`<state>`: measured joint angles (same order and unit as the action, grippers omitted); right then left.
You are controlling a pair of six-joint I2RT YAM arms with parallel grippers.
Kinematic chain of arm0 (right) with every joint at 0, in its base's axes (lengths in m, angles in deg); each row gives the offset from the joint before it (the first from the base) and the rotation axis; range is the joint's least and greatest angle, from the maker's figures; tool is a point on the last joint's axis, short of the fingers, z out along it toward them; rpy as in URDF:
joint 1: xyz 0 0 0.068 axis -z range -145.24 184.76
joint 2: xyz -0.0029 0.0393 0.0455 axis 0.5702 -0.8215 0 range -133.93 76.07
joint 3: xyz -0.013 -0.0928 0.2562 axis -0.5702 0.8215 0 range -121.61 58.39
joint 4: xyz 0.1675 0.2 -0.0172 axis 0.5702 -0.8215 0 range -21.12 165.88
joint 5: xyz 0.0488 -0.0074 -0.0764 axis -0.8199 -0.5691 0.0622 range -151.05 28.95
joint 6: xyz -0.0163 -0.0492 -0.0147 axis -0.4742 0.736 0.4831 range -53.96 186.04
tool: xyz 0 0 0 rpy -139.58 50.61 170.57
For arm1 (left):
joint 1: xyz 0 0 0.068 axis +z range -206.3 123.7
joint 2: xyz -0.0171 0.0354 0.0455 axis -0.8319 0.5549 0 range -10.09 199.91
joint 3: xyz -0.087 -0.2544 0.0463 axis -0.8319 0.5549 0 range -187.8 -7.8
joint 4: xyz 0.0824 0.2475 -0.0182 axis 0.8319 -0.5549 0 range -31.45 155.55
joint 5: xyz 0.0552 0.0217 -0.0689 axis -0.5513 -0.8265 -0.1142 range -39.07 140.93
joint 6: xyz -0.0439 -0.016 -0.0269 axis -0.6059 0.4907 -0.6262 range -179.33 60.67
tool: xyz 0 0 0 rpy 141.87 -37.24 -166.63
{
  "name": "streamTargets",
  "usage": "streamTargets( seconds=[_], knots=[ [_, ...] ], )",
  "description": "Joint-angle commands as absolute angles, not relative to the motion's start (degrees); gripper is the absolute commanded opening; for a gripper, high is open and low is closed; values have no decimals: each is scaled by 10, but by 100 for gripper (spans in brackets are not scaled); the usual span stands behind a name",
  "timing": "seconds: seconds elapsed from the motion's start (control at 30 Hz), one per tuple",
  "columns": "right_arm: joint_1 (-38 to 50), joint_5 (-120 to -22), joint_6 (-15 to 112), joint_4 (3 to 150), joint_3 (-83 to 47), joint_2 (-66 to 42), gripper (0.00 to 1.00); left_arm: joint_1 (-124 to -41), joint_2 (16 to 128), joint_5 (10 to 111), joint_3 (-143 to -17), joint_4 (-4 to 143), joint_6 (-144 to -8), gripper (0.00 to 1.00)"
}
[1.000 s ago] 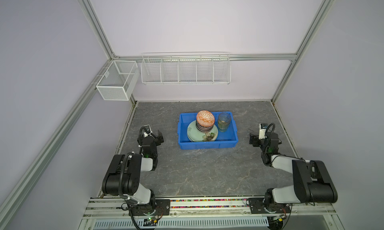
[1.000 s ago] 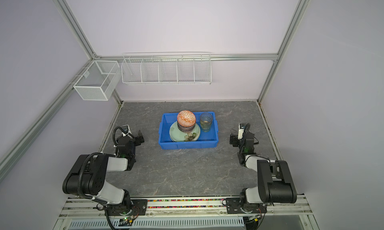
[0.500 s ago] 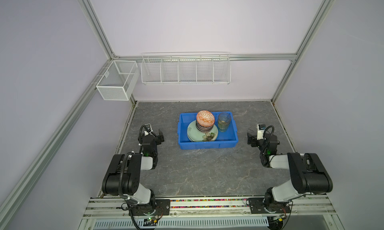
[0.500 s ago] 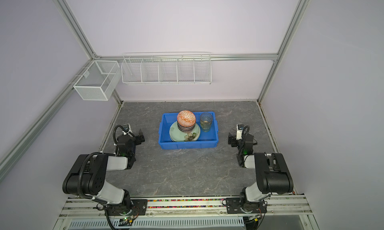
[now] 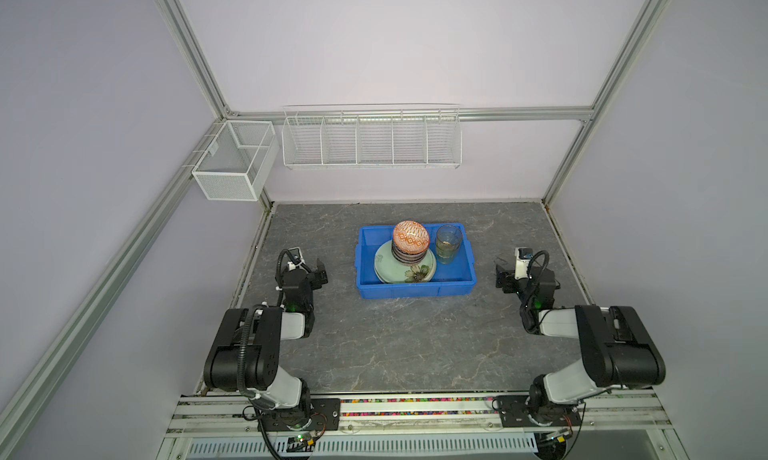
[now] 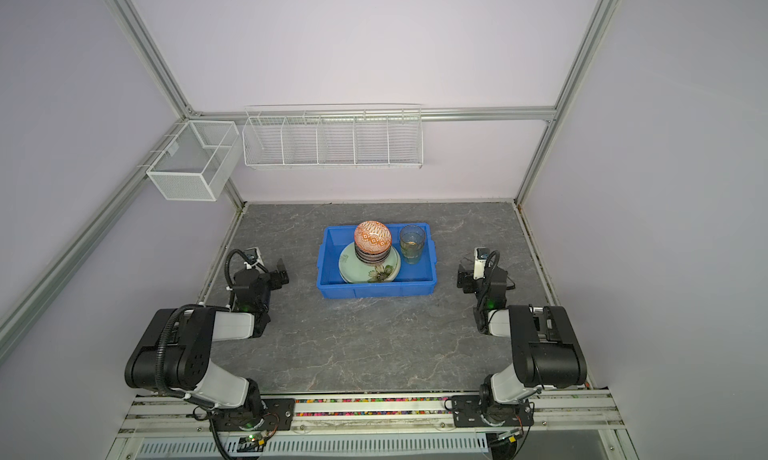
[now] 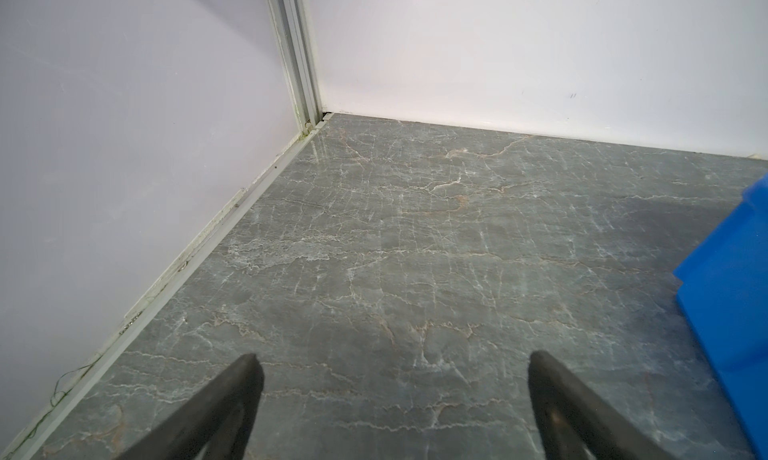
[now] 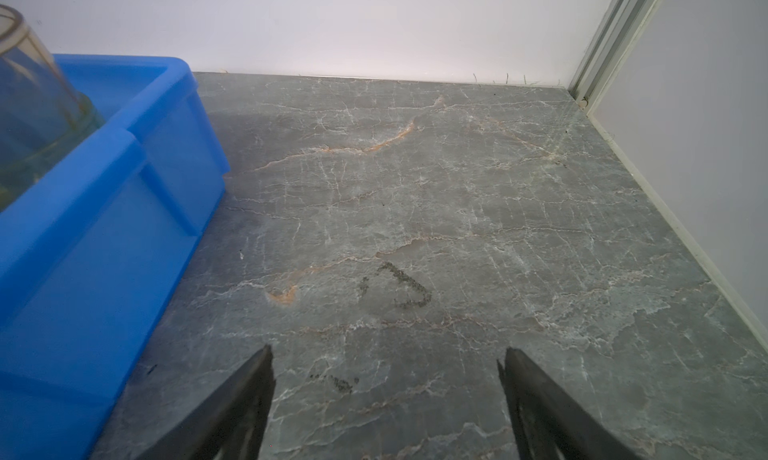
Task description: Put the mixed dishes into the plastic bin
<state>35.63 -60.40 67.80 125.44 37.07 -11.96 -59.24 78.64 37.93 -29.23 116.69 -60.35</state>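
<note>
- Plastic bin (image 5: 415, 291) sits mid-table between the left gripper (image 7: 392, 364) and right gripper (image 8: 386, 360), both wide open and empty; the right arm is still.
- Inside: green plate (image 5: 405, 273), patterned bowls (image 5: 410, 241) stacked on it, glass cup (image 5: 448, 248) beside.
- No dish remains on the table (image 5: 395, 346); the task looks finished.

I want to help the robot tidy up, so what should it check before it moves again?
1. Dishes in blue bin: ok, pale green plate, stacked bowls and glass cup sit inside.
2. No stray dishes on table: ok, none visible.
3. Empty left gripper: ok, open.
4. Empty right gripper: ok, open.
5. Steady stacked bowls: cannot tell; they rise above the rim.
6. Grippers apart from bin: ok, one each side.
</note>
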Motion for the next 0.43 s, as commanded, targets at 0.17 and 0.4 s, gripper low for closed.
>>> streamTargets(
  seconds=[0.17, 0.4],
  knots=[
    [354, -592, 682, 1257, 363, -118, 88, -590, 788, 385, -303, 1173, -606, 99],
    [355, -592, 683, 1255, 364, -116, 88, -590, 788, 384, -303, 1173, -607, 99]
  ],
)
